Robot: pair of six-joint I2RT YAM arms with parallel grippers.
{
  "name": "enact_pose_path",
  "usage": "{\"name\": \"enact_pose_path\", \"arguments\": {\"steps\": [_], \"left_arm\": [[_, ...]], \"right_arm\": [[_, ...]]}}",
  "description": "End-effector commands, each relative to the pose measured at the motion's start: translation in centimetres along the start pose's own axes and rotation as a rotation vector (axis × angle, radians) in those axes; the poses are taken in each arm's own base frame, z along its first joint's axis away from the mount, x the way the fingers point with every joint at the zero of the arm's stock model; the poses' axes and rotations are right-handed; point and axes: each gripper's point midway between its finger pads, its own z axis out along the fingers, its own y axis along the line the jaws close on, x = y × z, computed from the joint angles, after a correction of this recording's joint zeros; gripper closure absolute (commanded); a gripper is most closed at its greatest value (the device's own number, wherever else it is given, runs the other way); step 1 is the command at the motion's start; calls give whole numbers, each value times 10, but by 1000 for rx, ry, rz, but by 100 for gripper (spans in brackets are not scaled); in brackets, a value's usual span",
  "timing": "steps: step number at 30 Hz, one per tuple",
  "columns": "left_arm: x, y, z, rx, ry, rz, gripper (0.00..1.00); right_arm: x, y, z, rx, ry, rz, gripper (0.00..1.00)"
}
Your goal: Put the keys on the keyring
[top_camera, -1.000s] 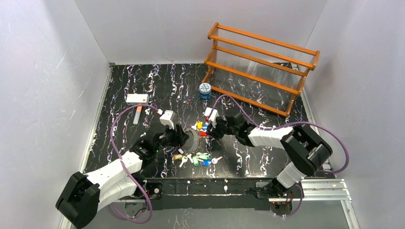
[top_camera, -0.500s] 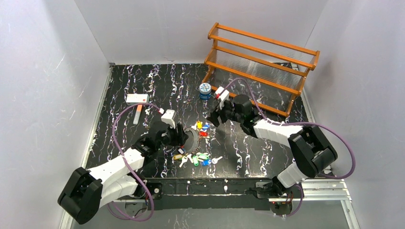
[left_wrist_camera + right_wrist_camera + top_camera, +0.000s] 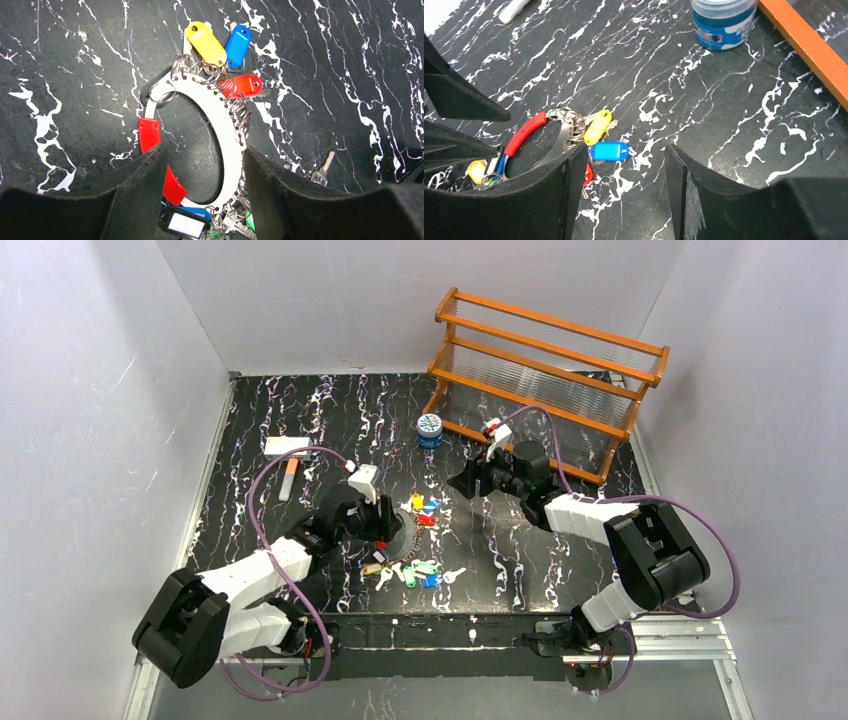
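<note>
Currently: your left gripper [image 3: 202,155], jaws apart, straddles the keyring [image 3: 225,125] toward the near edge of the desk [image 3: 330,410], likely to steady it; tagged keys [image 3: 206,43] hang on it. Your right gripper [image 3: 624,150], apart and empty, hovers nearer the far edge

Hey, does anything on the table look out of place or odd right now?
One thing: a plain silver key seems to lie loose on the table, apart from the keyring, while the tagged keys cluster around that ring. Nothing looks spilled or broken.
</note>
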Motion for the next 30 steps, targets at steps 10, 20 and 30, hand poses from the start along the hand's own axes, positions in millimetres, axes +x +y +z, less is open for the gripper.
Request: {"name": "enact_pose_path", "arguments": {"steps": [10,20,30], "left_arm": [[-1,-13,-6,105,-52,33,44],[2,-17,-10,137,-76,21,44],[2,-15,-12,129,-89,7,44]], "right_arm": [[10,53,-11,-334,-16,-15,25],[90,114,-9,-488,150,-365,19],[131,138,-3,-487,247,-530,38]]}}
